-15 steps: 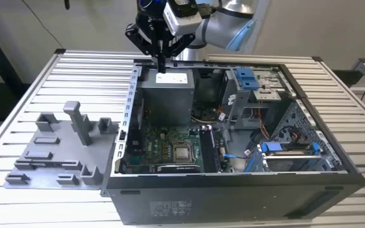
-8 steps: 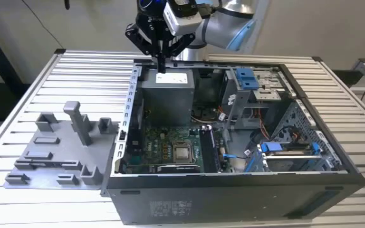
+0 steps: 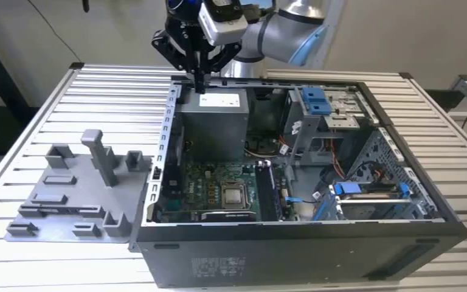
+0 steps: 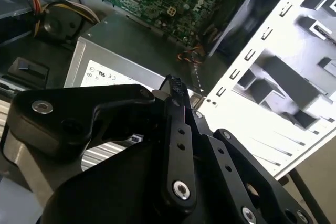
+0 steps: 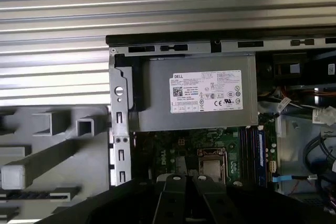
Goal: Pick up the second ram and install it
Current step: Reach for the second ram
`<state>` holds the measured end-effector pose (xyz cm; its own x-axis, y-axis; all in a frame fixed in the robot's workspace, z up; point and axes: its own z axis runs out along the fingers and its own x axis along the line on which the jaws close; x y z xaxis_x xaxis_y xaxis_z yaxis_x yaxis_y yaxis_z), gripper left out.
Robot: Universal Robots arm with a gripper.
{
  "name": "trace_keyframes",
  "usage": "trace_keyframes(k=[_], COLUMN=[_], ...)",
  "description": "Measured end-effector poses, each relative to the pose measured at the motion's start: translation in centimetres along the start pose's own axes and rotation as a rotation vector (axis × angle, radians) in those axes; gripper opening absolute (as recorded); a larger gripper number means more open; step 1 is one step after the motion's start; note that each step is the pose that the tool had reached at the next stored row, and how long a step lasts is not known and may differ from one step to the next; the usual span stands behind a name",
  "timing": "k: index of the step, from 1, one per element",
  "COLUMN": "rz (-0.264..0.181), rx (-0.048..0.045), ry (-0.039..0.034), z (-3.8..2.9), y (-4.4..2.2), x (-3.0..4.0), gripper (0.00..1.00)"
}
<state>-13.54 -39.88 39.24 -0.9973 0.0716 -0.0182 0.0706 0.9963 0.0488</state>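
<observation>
One gripper [image 3: 200, 87], clenched empty, hangs above the power supply [image 3: 217, 121] edge, 11 o'clock of the computer case [image 3: 298, 255]; open air around.

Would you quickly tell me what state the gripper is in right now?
Gripper: shut, nothing visibly held, poised over the power supply.
</observation>
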Motion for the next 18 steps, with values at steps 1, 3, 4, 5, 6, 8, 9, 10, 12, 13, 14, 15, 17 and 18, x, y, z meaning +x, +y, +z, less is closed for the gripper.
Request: trace_keyframes(k=[1, 3, 4, 5, 6, 8, 9, 10, 12, 13, 14, 15, 17, 18], rz=[0.000, 0.000, 0.000, 0.000, 0.000, 0.000, 0.000, 0.000, 0.000, 0.000, 0.000, 0.000, 0.000, 0.000], rx=[0.0000, 0.0000, 0.0001, 0.0001, 0.0002, 0.0001, 0.0001, 0.0002, 0.0004, 0.0004, 0.0005, 0.0005, 0.0006, 0.0007], ry=[0.0002, 0.0008, 0.0014, 0.0017, 0.0020, 0.0023, 0.0025, 0.0031, 0.0050, 0.0059, 0.0066, 0.0073, 0.0086, 0.0090], z=[0.00, -0.01, -0.01, 0.00, 0.00, 0.04, 0.05, 0.06, 0.05, 0.06, 0.06, 0.06, 0.07, 0.07], y=[-0.03, -0.10, -0.13, -0.16, -0.19, -0.26, -0.30, -0.33, -0.39, -0.43, -0.46, -0.49, -0.56, -0.59], x=[0.46, 1.37, 1.82, 2.27, 2.71, 3.66, 4.10, 4.53, 5.47, 5.91, 6.36, 6.81, 7.72, 8.17], gripper=[0.11, 0.11, 0.11, 0.11, 0.11, 0.11, 0.11, 0.11, 0.11, 0.11, 0.11, 0.11, 0.11, 0.11])
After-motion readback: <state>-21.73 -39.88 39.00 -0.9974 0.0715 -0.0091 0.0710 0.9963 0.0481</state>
